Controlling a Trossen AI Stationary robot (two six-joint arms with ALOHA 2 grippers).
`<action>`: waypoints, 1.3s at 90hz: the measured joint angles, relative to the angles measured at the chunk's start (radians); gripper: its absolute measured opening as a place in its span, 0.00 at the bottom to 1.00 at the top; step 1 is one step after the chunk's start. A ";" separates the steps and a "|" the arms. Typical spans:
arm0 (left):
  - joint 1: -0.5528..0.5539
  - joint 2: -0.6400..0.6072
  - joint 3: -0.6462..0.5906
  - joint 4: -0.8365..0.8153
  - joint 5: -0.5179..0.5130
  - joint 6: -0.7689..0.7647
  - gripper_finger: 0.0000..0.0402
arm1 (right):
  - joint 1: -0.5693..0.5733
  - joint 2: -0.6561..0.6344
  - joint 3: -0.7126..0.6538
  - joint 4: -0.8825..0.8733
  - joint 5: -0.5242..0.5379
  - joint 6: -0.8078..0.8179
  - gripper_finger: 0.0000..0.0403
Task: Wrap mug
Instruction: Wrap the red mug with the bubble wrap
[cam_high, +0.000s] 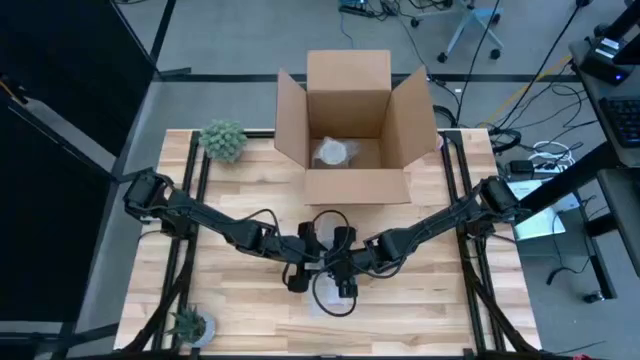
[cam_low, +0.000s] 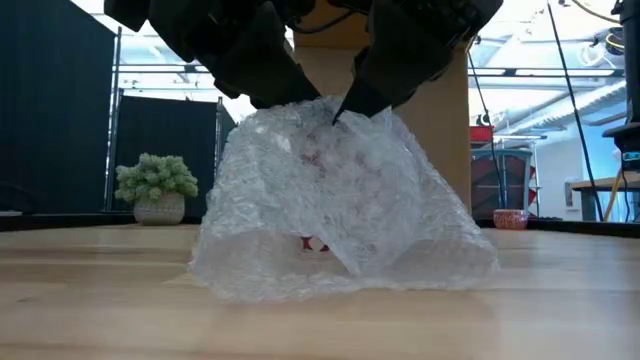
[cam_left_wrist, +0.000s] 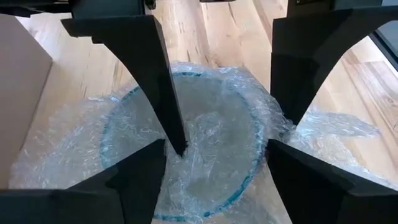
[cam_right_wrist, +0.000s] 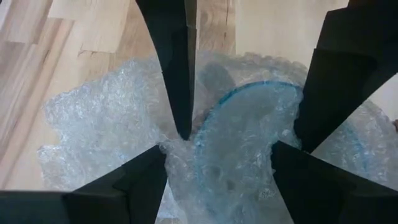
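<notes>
Wooden table (cam_high: 440, 300), bubble-wrapped mug (cam_low: 340, 215) beneath both spread grippers (cam_low: 330, 95).

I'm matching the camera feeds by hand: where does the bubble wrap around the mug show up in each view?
High view: bubble wrap at the table's front centre, mostly hidden under the two meeting grippers.
Low view: the bubble wrap fills the middle as a crinkled mound on the wood.
Left wrist view: centre, over a blue-rimmed round opening.
Right wrist view: centre and lower part.
Shared landmark: the cardboard box, also behind the mound in the low view.
</notes>
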 joint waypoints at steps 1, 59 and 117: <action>0.000 0.000 0.000 0.000 0.000 0.000 0.66 | 0.000 0.000 0.000 0.000 0.000 0.000 0.64; -0.001 0.000 0.000 0.000 0.004 0.000 0.66 | -0.001 0.000 0.001 0.000 0.000 -0.028 0.64; -0.008 0.000 0.000 0.000 0.003 -0.001 0.66 | 0.000 0.000 0.001 0.001 -0.001 -0.025 0.64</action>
